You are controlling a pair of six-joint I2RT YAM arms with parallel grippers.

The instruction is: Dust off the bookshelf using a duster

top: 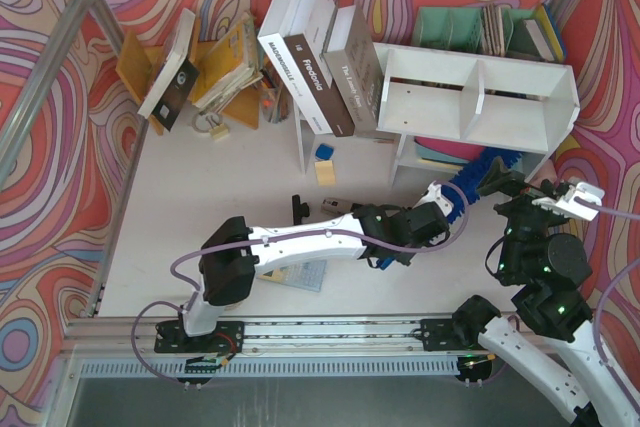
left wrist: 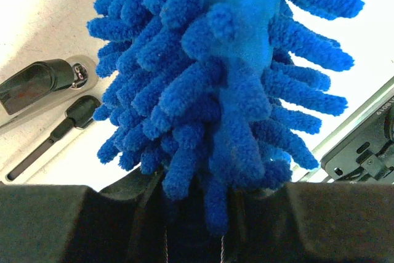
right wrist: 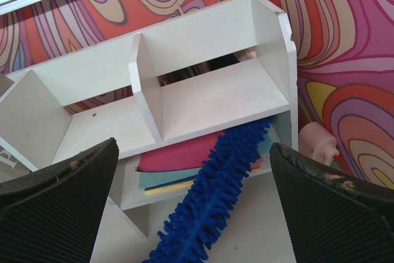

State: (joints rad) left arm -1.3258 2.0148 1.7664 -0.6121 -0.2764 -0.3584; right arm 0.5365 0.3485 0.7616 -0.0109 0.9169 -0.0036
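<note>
The white tabletop (top: 200, 207) sits inside walls (top: 60, 67) swirled in red, pink and orange. At 1 o'clock stands the white bookshelf (top: 430, 107), one upright divider splitting its upper level in two. In its lower level lie flat pink, teal and yellow sheets (right wrist: 178, 155). A row of large books (top: 320, 67) leans against its 9 o'clock side. Behind it is a teal file organizer (top: 450, 27) with books in its slots, and at 11 o'clock an orange wooden rack (top: 225, 57) holds more books.

My left end effector (top: 437, 209) is clamped on the duster (top: 478, 172) at the near end of its head. The fluffy royal-blue head slants toward 1 o'clock, its tip inside the lower level over the sheets. My right end effector (top: 572, 197) hangs at 3 o'clock, fingers wide apart and holding nothing
</note>
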